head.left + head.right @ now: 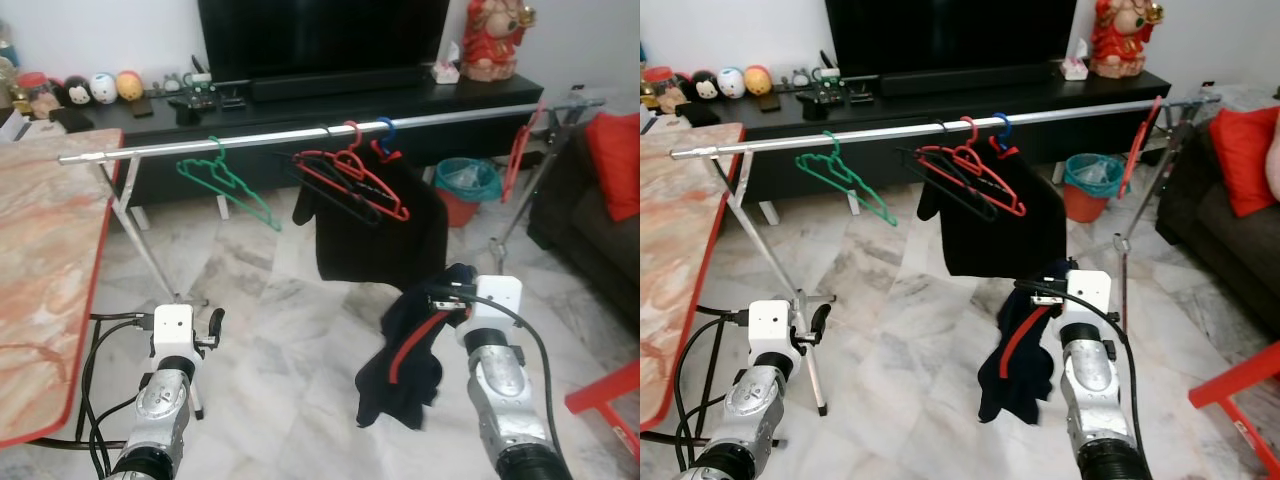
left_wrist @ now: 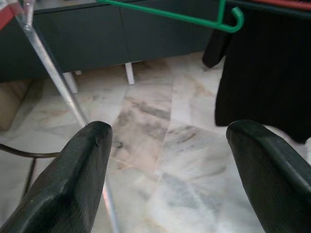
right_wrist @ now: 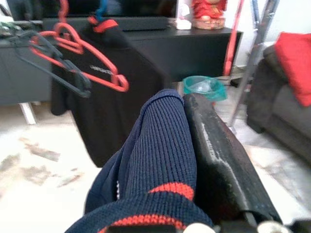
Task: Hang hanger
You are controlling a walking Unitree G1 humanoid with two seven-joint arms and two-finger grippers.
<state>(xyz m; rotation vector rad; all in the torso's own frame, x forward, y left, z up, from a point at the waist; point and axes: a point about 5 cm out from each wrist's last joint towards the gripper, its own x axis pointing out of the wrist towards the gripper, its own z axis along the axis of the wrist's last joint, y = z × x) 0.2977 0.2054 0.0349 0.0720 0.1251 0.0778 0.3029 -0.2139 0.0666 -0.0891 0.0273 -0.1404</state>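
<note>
The right hand [image 1: 1045,290] is clamped on a dark navy knitted garment with red trim [image 1: 1018,362], which hangs limp from it above the marble floor [image 1: 910,330], in front of and below the long silver clothes rail [image 1: 300,133]. On that rail hang an empty green plastic hanger [image 1: 228,182], a red hanger [image 1: 362,175] overlapping a black one, and a blue-hooked hanger carrying a black shirt [image 1: 385,230]. The left hand [image 2: 170,170] is held low near the rail's left leg, its fingers [image 2: 73,179] spread wide apart with nothing between them.
</note>
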